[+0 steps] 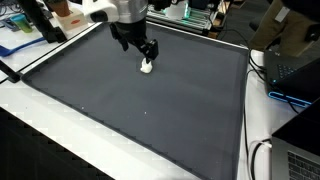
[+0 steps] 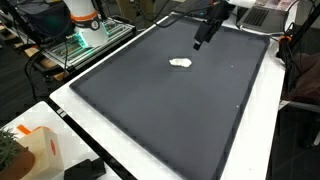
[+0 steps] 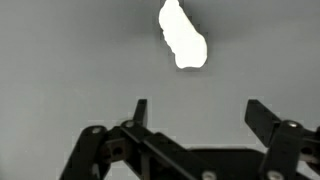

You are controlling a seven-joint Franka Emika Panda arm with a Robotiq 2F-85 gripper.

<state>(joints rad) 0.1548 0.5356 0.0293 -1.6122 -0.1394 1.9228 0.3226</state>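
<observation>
The tool (image 3: 195, 108) stands wide and holds nothing, hovering over the dark mat (image 1: 150, 115) on the table (image 1: 28, 100). The small white lump (image 3: 182, 35) lies on the mat's far part, just beyond the fingertips, not between them.

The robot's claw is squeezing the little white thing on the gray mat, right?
No, it isn't squeezing. The gripper is open and holds nothing. The little white thing lies on the gray mat, apart from the gripper. The wrist view shows this.
</observation>
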